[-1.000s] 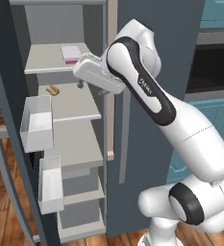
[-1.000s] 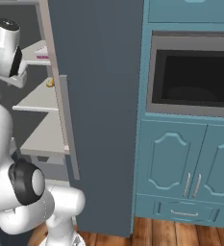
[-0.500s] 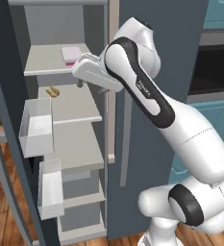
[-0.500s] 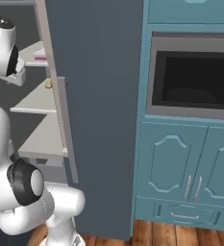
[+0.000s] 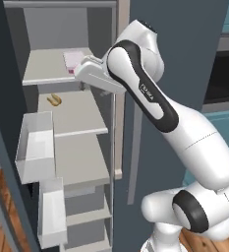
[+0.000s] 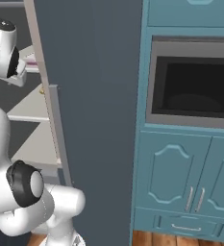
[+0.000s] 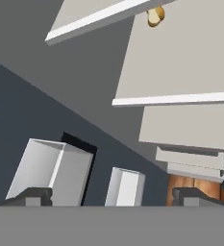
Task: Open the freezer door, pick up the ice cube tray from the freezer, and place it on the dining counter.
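Reaching into the opened freezer (image 5: pixel 76 147), door (image 5: pixel 3 147) swung wide at nine o'clock so shelves lie within reach. Ice cube tray (image 5: pixel 74 60) flat on the top shelf (image 5: pixel 44 69), pink side outward, just at the hand's eleven o'clock. Jaws (image 7: pixel 111 196) spread wide, holding nothing, aimed down past white bins (image 5: pixel 35 142).

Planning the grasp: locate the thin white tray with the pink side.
In the left base view, the thin white pink-sided tray lies on the freezer's top shelf, right side, just beyond the gripper.
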